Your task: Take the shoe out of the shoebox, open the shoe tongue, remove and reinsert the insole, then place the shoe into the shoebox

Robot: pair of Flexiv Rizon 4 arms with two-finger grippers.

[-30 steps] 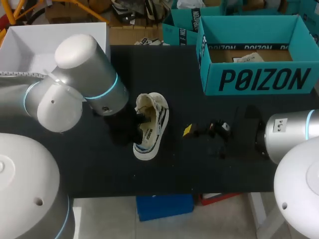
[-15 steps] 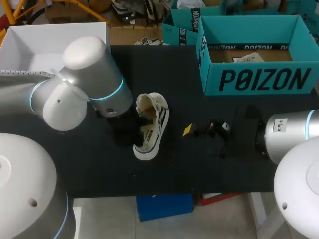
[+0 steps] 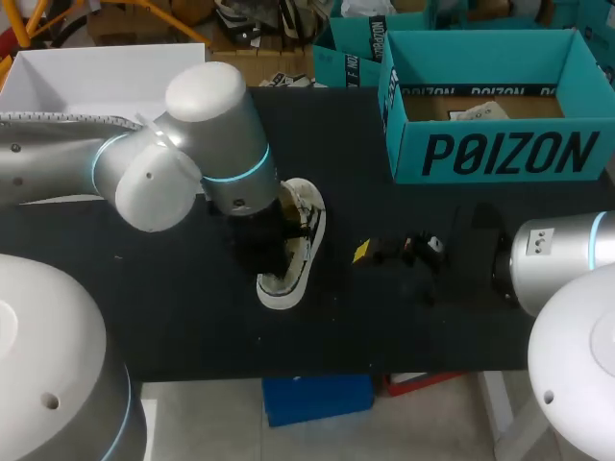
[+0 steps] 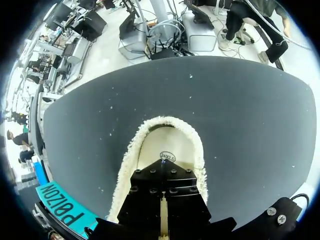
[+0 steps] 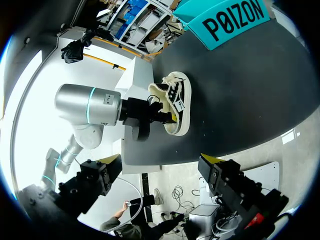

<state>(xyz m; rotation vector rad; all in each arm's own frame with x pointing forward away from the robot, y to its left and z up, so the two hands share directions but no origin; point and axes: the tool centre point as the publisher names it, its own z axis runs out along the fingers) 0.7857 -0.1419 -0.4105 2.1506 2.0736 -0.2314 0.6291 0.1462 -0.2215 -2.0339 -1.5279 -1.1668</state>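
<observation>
Shoe (image 3: 303, 254): on the table (image 3: 192, 317), outside the box (image 3: 500, 154) and well apart from it.
Left gripper (image 3: 272, 235): right over the shoe's heel opening, seemingly dipping into it; it is closed.
Insole (image 4: 167, 145): in place inside the fleecy collar.
Right gripper (image 5: 160, 160): spread wide, holding nothing, beside the shoe.

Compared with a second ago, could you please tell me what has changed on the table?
The left arm swung to the right, bringing the left gripper from beside the shoe to over its opening. Whether it has gripped anything cannot be seen. The shoe, the right arm and the teal box stayed put.
</observation>
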